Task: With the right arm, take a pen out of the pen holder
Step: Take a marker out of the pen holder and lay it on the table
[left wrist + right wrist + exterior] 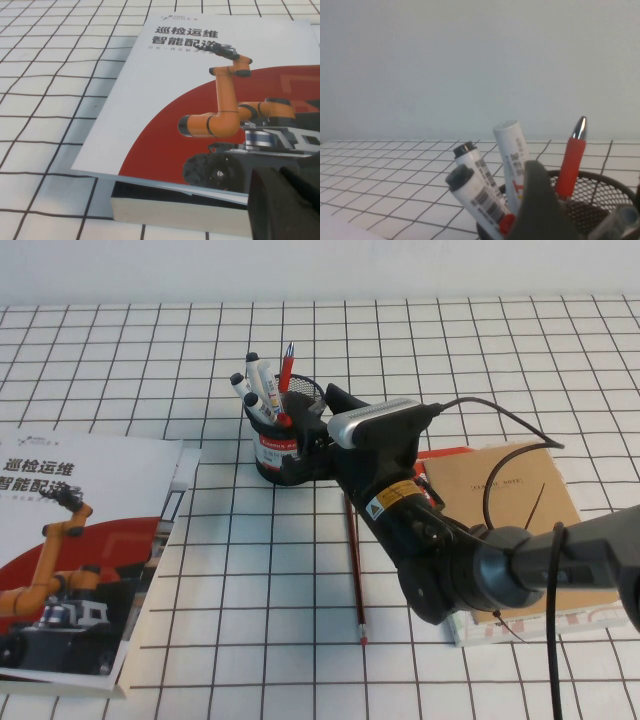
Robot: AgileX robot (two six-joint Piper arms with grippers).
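Plainly the grasp and lift remain: my right gripper [322,425] hangs at the pen holder [275,465] rim, jaws released, pens [262,390] inside it ungrasped, my left gripper [285,205] well apart over the booklet [80,520].

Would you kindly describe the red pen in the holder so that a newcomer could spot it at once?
Between the brochure and the brown notebook stands a black mesh pen holder, with the right gripper open at its rim; the left gripper hangs by the brochure. Inside, the red pen is the slim one with a silver tip, beside thick white markers.
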